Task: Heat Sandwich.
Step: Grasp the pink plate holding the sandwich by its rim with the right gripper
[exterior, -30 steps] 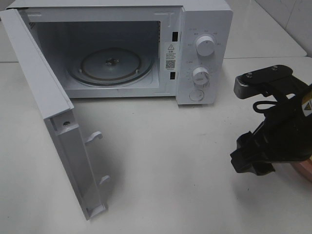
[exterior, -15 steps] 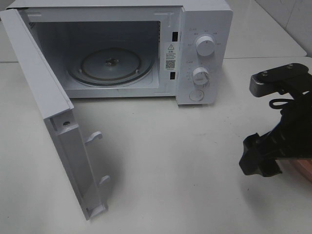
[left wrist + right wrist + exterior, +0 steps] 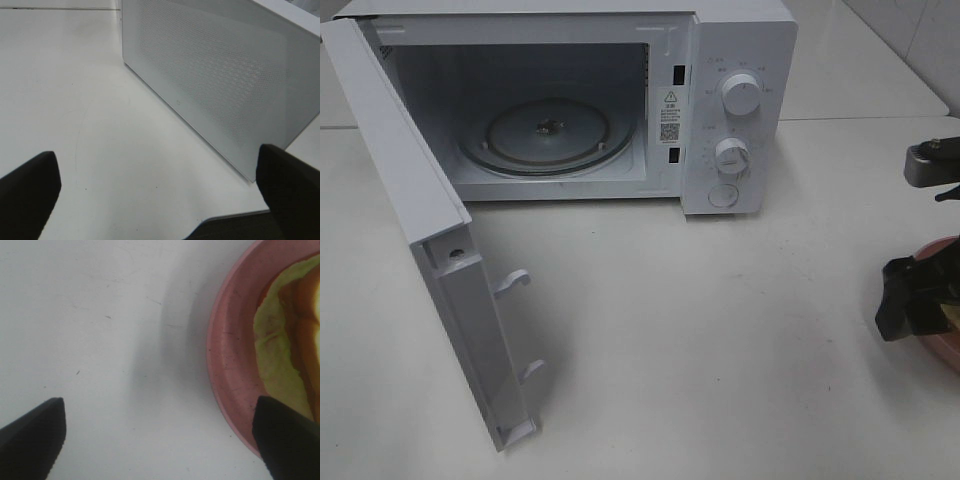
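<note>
The sandwich (image 3: pixel 282 365), with green lettuce and orange filling showing, lies on a round pink plate (image 3: pixel 227 365) in the right wrist view. My right gripper (image 3: pixel 160 440) is open just above the table, one fingertip (image 3: pixel 32 435) over bare table and the other (image 3: pixel 285 440) over the plate's rim. In the exterior view this gripper (image 3: pixel 923 235) sits at the far right edge, over the plate (image 3: pixel 942 348). The white microwave (image 3: pixel 735 110) stands at the back with its door (image 3: pixel 430 230) swung wide open and the glass turntable (image 3: pixel 545 135) bare. My left gripper (image 3: pixel 160 200) is open, facing the door's perforated outer face (image 3: pixel 225 85).
The open door juts out toward the front left of the table. Two knobs (image 3: pixel 738 95) and a button are on the microwave's right panel. A table edge (image 3: pixel 235 217) shows close to the left gripper.
My right gripper has moved to the right, from mid-right of the table to the frame's edge, and part of the pink plate now shows beside it. The microwave is unchanged.
</note>
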### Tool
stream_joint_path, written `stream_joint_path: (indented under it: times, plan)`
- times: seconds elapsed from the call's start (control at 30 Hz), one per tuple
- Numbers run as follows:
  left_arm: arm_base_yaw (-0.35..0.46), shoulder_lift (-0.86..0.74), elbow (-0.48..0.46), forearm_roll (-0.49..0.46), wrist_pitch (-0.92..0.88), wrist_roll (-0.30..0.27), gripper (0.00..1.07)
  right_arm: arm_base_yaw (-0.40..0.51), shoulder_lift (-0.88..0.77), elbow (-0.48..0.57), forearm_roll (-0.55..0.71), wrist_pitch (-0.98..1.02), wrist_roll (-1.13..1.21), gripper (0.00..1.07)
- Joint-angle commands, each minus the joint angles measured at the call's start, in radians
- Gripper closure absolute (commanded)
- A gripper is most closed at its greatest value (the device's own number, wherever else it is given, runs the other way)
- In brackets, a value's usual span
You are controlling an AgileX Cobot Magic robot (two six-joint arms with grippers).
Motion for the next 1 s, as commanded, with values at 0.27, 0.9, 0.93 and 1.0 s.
stream_joint_path:
  times: [0.27,0.9,0.93,1.0]
  plan:
    - [-0.006,-0.023,0.0,-0.002,-0.013,0.002,0.07,-0.073,0.136,-0.001,-0.02,-0.077,-0.012,0.14]
    - [-0.006,-0.023,0.0,-0.002,-0.013,0.002,0.07,-0.073,0.396,-0.083,-0.138,-0.137,0.044,0.18]
    - [-0.006,-0.023,0.0,-0.002,-0.013,0.002,0.07,-0.073,0.412,-0.083,-0.138,-0.142,0.044,0.18]
    - [-0.006,-0.023,0.0,-0.002,-0.013,0.002,0.07,-0.073,0.417,-0.083,-0.138,-0.146,0.044,0.18]
